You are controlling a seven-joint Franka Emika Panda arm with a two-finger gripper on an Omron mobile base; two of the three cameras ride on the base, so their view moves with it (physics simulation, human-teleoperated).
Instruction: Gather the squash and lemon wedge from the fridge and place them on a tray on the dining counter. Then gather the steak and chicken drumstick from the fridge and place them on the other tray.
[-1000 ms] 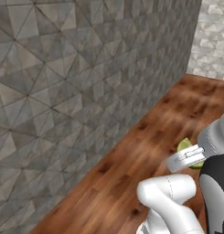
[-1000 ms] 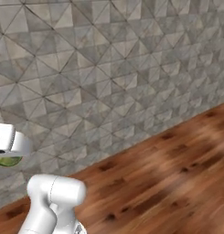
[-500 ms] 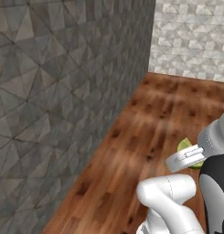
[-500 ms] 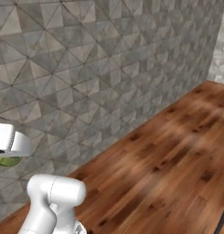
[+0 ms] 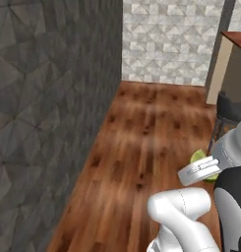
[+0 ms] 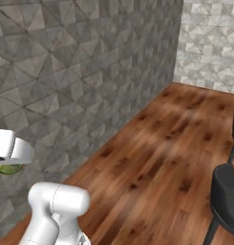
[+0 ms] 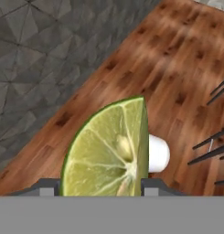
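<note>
Gripper (image 7: 102, 189) is clenched on the lemon wedge (image 7: 109, 148) and carries it above the wooden floor (image 5: 141, 147), and the view has swung from the grey wall toward the stools (image 6: 226, 191), so the surface should be close.

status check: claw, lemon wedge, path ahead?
Claw shut on yellow-green lemon wedge with pale cut face. Wedge carried above wood-grain floor. Black stool at right; grey tiled wall left.

No legible text (anywhere in view).
</note>
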